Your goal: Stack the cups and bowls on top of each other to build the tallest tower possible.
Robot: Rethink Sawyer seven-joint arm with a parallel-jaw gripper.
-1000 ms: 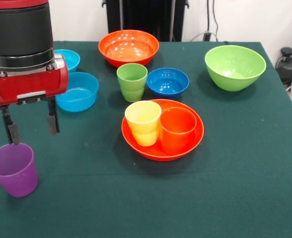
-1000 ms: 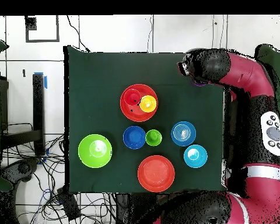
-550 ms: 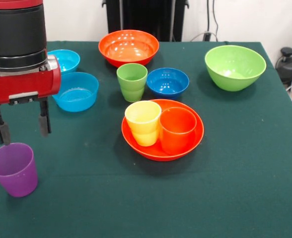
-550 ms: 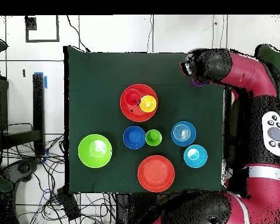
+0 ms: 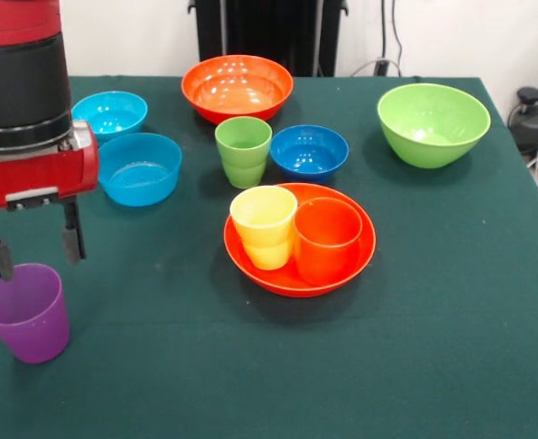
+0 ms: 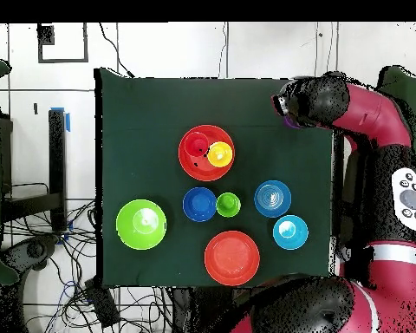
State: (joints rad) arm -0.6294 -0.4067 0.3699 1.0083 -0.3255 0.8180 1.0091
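Note:
A purple cup stands upright at the near left of the table. My gripper hangs open just above and behind it, fingertips a little above the rim, nothing held. The yellow cup and orange cup stand side by side inside a large orange bowl. Behind them stand a green cup and a dark blue bowl. Two light blue bowls sit at the left. In the overhead view the arm's head hides the gripper; only a sliver of the purple cup shows.
A second large orange bowl sits at the back middle and a lime green bowl at the back right. The table's left edge runs close beside the purple cup.
The gripper has slid to the left in the front view, staying open, and now stands more squarely over the purple cup. No cup or bowl has moved.

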